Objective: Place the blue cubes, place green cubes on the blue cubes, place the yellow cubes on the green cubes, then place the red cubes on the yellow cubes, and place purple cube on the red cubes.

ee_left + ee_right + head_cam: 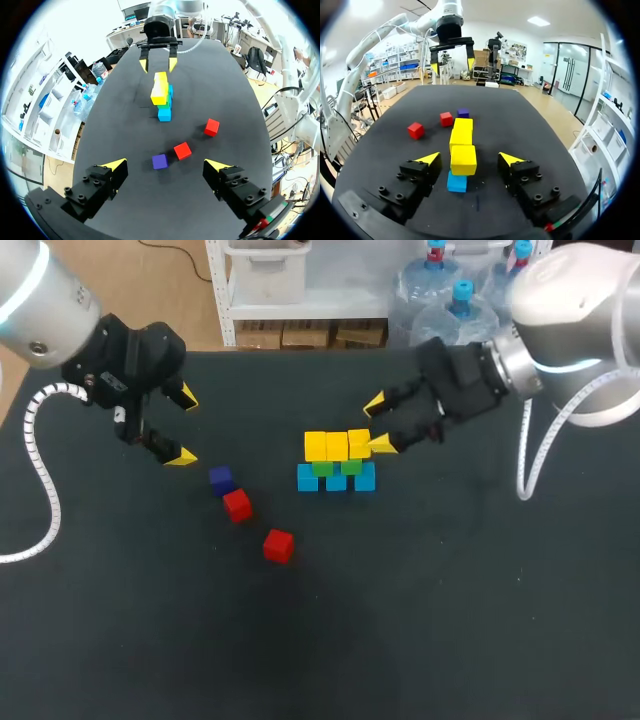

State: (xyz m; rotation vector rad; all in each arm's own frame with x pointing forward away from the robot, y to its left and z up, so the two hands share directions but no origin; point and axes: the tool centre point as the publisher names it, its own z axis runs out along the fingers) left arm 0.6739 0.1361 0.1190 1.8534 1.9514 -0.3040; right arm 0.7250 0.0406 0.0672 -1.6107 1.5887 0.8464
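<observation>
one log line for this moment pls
stack: blue cubes, green cubes, yellow cubes placed | loose: two red cubes, purple cube | left hand: open, empty | right hand: open, by yellow cubes

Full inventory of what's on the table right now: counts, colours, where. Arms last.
blue cubes: 3, blue, one row mid-table, bottom layer
green cubes: 2 showing, green, on the blue cubes, under the yellow ones
yellow cubes: 3, yellow, top row
red cubes: 2, red, loose, between the blue cubes and the left gripper's side
purple cube: 1, purple, loose, close by one red cube
table: 1, black
left gripper: 1, yellow tips, open, holding nothing, table's left
right gripper: 1, yellow tips, open, end yellow cube just beyond its fingertips, untouched
</observation>
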